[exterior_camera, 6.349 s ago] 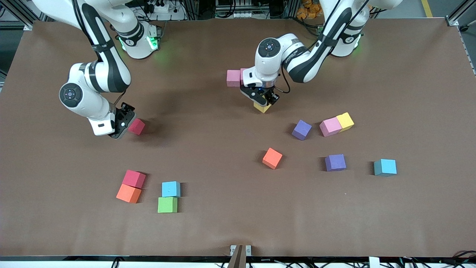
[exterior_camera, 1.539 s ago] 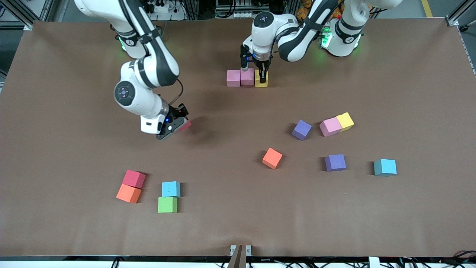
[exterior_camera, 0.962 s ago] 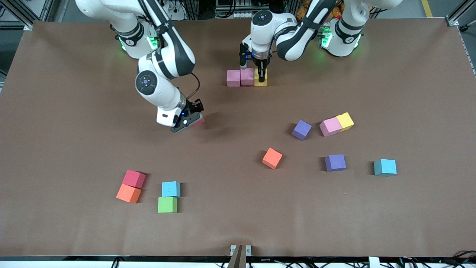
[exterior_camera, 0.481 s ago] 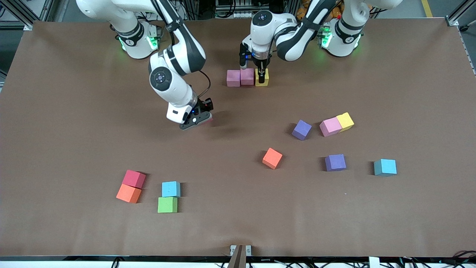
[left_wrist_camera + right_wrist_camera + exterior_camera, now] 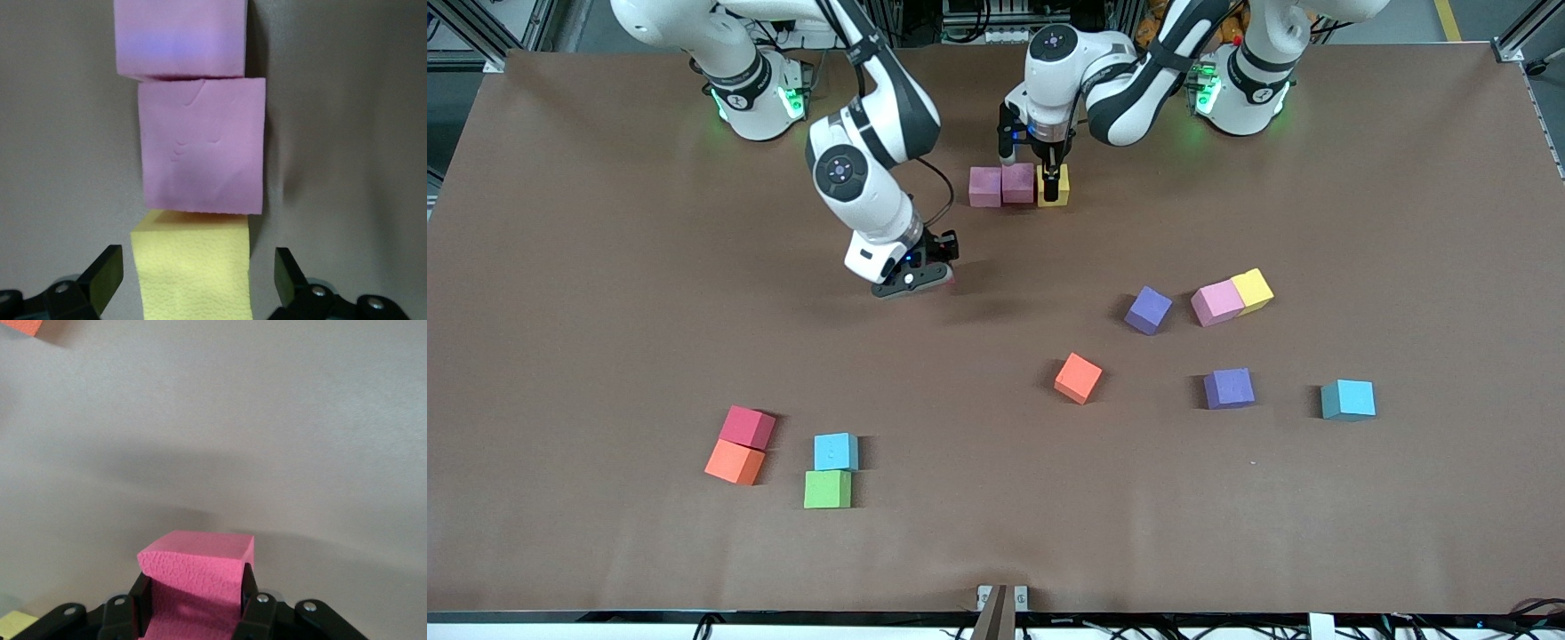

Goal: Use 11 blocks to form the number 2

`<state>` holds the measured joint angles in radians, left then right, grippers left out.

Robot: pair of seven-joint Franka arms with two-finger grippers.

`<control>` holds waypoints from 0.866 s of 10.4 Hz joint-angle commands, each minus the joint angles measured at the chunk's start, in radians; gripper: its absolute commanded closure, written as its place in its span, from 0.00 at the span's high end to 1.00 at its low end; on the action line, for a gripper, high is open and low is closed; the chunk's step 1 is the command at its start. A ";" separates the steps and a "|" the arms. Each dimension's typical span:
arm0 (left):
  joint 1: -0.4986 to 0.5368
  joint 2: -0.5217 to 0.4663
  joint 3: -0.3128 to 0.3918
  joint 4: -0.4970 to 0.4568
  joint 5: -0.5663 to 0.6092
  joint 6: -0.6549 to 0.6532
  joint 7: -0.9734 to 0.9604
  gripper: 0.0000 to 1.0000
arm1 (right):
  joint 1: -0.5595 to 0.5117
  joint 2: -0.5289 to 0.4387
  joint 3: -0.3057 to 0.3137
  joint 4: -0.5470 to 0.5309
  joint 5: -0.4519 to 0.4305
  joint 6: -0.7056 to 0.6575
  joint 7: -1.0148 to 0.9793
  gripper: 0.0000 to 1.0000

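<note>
Brown table point(image 5: 605, 356) strewn with small matte foam cubes. Near the arms' edge, a touching row: two pink cubes point(image 5: 985, 187) and a yellow cube point(image 5: 1055, 190), with the left gripper point(image 5: 1032, 169) down at the yellow end. Right gripper point(image 5: 925, 271) up over bare table mid-width. Toward the left arm's end: purple, pink and yellow cubes, orange, purple, light blue. Toward the camera's edge: red cube point(image 5: 748, 427) touching orange, light blue beside green.

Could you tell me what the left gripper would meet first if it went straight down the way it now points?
Most likely the yellow block: the left gripper stands open astride it, fingers clear on either side, so the palm would meet its top, though depth is hard to judge.
</note>
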<state>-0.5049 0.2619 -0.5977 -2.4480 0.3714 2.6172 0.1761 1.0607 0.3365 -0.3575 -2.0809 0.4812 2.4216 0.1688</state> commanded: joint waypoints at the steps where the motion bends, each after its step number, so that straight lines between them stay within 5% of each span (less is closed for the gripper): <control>1: 0.002 -0.039 -0.002 -0.006 0.026 0.003 0.008 1.00 | 0.044 0.047 -0.018 0.053 0.013 0.004 0.105 0.20; 9: 0.042 -0.183 -0.066 -0.009 -0.066 -0.086 0.002 1.00 | 0.097 0.098 -0.015 0.094 0.014 0.082 0.290 0.20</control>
<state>-0.4870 0.1633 -0.6304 -2.4442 0.3578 2.5807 0.1741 1.1386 0.4090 -0.3576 -2.0214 0.4814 2.5024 0.4162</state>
